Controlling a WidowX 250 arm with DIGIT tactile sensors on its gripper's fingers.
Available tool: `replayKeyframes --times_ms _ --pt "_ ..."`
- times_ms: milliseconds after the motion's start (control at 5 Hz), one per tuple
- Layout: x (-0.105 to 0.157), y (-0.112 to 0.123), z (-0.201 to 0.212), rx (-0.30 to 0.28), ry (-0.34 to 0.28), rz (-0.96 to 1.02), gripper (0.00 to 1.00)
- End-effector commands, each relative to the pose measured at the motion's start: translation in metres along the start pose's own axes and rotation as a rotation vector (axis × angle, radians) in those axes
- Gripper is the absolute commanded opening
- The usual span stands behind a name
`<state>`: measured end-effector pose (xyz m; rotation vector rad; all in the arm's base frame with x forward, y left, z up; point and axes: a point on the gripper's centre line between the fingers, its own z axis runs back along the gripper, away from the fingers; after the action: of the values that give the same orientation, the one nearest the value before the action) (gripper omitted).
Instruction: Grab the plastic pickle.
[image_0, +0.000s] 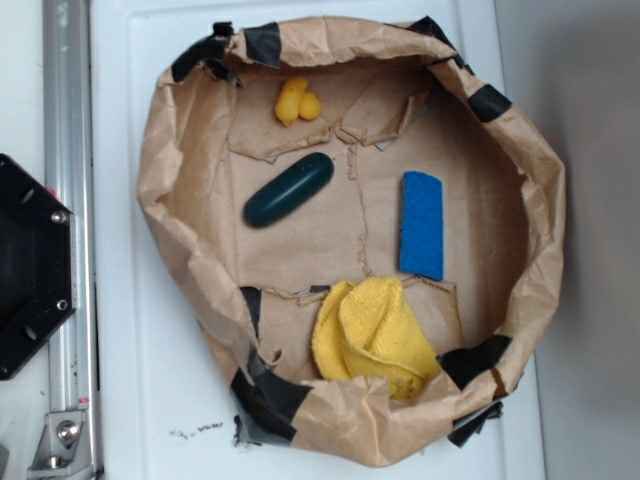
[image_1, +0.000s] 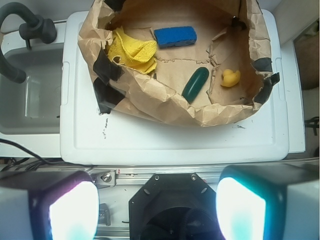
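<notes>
Plastic pickle (image_1: 195, 84) lies well beyond open claw (image_1: 157, 210)

Inside the paper bin (image_0: 545, 230), the pickle (image_0: 288, 189) lies between toy (image_0: 297, 101) and cloth (image_0: 372, 335).

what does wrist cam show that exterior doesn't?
Wrist only: the open gripper with both fingers in the foreground, far short of the bag, and a grey sink beside the white board. Both: the aluminium rail, paper bag holding the plastic pickle, yellow toy, blue sponge, yellow cloth.
</notes>
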<state>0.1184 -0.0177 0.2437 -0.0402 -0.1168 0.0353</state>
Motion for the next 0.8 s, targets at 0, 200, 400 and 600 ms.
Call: replayKeyframes --times_ms 0,200,400,600 --pt "0.0 0.0 0.0 0.0 0.0 0.0 1.0" --pt "0.047 0.036 -0.04 -0.018 -0.034 0.252 1.0" --pt "0.088 0.055 -0.067 -0.091 -0.02 0.441 1.0" --pt "0.128 0.064 -0.117 -0.127 -0.026 0.532 1.0"
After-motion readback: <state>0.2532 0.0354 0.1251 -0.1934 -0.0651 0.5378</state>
